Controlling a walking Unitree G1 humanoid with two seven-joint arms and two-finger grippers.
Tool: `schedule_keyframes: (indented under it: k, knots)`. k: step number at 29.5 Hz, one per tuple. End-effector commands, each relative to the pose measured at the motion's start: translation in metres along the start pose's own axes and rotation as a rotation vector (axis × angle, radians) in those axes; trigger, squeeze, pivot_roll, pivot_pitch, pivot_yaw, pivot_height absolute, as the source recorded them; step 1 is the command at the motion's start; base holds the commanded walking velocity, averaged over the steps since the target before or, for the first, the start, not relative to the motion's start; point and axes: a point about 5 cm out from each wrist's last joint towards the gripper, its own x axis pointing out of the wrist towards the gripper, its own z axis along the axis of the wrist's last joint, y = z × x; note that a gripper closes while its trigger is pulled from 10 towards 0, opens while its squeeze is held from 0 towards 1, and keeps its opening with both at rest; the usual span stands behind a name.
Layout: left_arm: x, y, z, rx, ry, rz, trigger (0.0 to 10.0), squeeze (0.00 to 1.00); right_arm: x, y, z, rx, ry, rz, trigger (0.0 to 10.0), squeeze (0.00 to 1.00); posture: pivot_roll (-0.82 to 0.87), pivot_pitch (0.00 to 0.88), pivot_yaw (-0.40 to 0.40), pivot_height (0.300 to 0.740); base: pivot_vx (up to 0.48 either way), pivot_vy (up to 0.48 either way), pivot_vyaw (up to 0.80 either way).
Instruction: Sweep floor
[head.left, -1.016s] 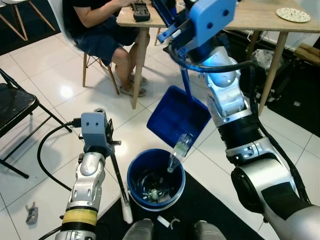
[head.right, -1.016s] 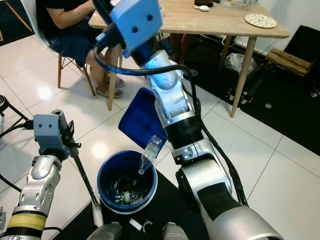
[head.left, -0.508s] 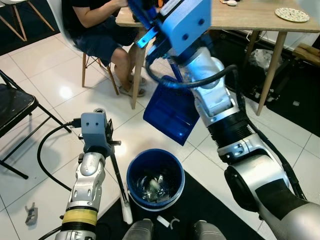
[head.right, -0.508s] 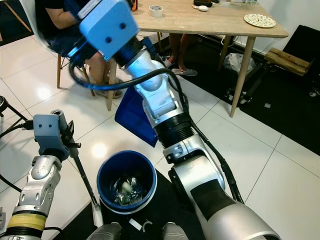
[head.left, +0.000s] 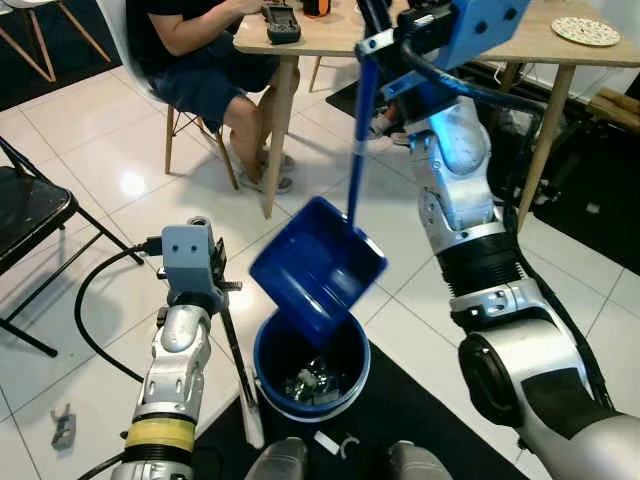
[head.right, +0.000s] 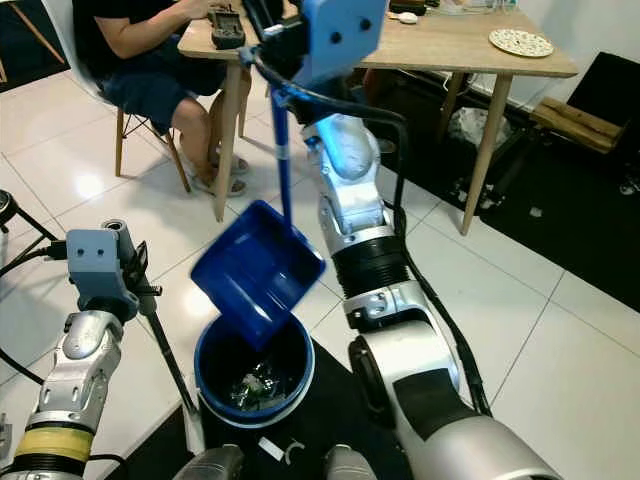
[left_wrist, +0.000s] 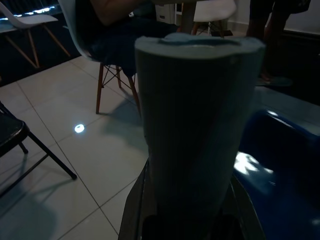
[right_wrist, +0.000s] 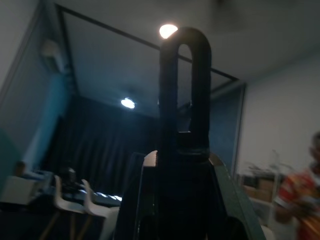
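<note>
A person (head.left: 205, 55) sits at the table (head.left: 505, 45) beyond. The right arm (head.left: 470, 230) is raised, its right gripper (head.left: 385, 35) clamped on the dustpan's (head.left: 315, 265) handle (head.left: 357, 140); the pan hangs tilted just above the bucket (head.left: 270, 385), which holds debris. The left gripper (head.left: 205, 262) grips the broom (head.left: 238, 365) upright beside the bucket.

White glossy floor tiles (head.left: 100, 170) all round me, a light glare spot on them ahead-left of my left arm. Black mat (head.left: 420, 400) under my feet. Wooden table (head.right: 440, 45) ahead of my right arm, pale plate (head.right: 521, 41) on its far right end. Person seated on a wood-legged chair (head.left: 190, 135) at the table's left end. Black folding chair (head.left: 30, 215) well left of my left arm. My right wrist camera catches ceiling lights (right_wrist: 168, 30).
</note>
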Motion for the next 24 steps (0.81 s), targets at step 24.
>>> schedule_keyframes:
  k: [24]
  knots:
    - [0.002,-0.016,0.003,-0.027,-0.015,-0.058,10.0,0.0,-0.096,-0.1,-0.005,-0.03,0.18,-0.364,10.0,0.0,0.07,0.074,0.007,0.74,0.0,0.0,0.0]
